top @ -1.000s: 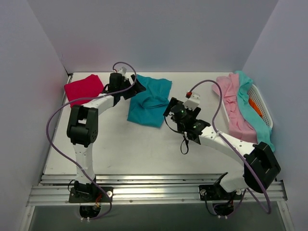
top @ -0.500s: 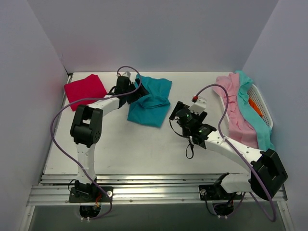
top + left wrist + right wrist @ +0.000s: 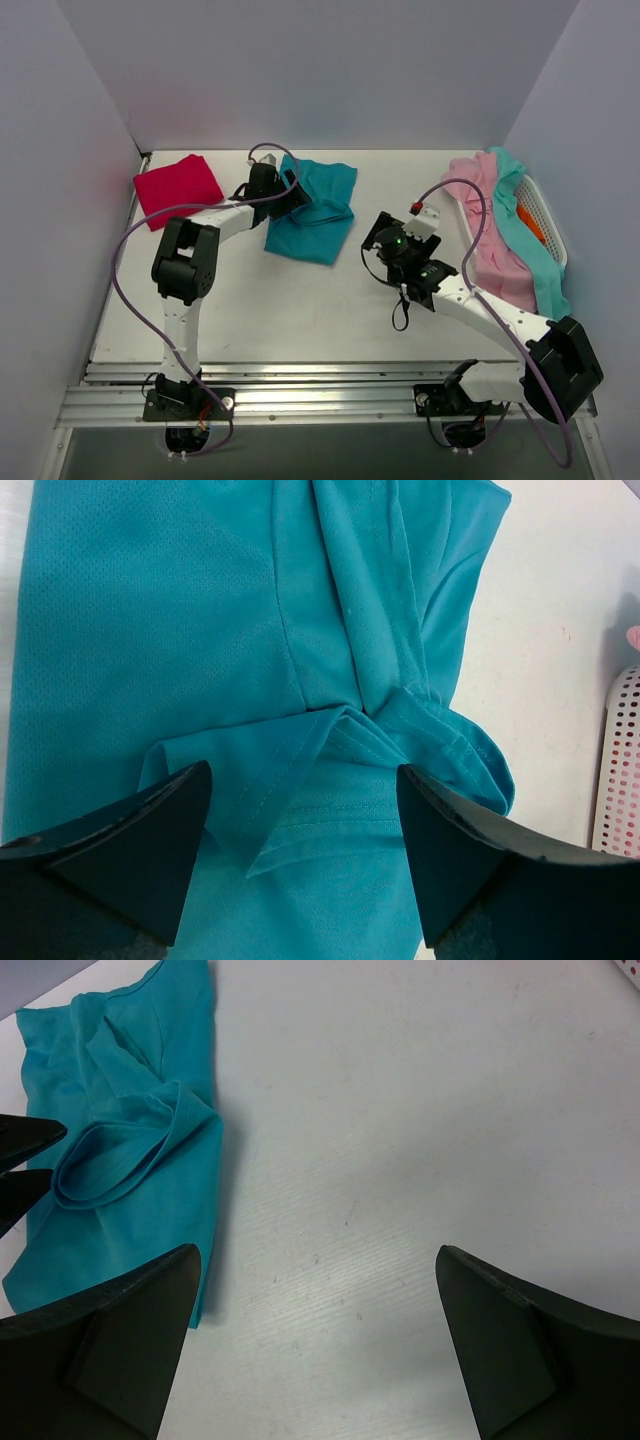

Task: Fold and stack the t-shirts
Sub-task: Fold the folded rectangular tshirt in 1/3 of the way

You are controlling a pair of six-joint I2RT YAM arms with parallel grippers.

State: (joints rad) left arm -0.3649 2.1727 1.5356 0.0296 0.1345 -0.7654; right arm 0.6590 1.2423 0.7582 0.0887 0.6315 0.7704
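A deep teal t-shirt (image 3: 318,208) lies partly folded and rumpled at the back middle of the table; it fills the left wrist view (image 3: 200,630) and shows at the left of the right wrist view (image 3: 120,1170). My left gripper (image 3: 293,195) is open and empty just over its upper left part, jaws wide either side of a sleeve fold (image 3: 330,770). My right gripper (image 3: 378,238) is open and empty over bare table, a little right of the shirt. A folded crimson-red shirt (image 3: 177,187) lies at the back left.
A white basket (image 3: 543,222) stands at the right edge with pale pink (image 3: 490,230), light aqua (image 3: 528,240) and orange (image 3: 530,222) shirts draped in and over it. Grey walls enclose the table on three sides. A metal rail (image 3: 320,400) runs along the front.
My left gripper has moved right, from the teal shirt's left edge onto the shirt. My right gripper has drawn back to the right, away from the shirt's edge.
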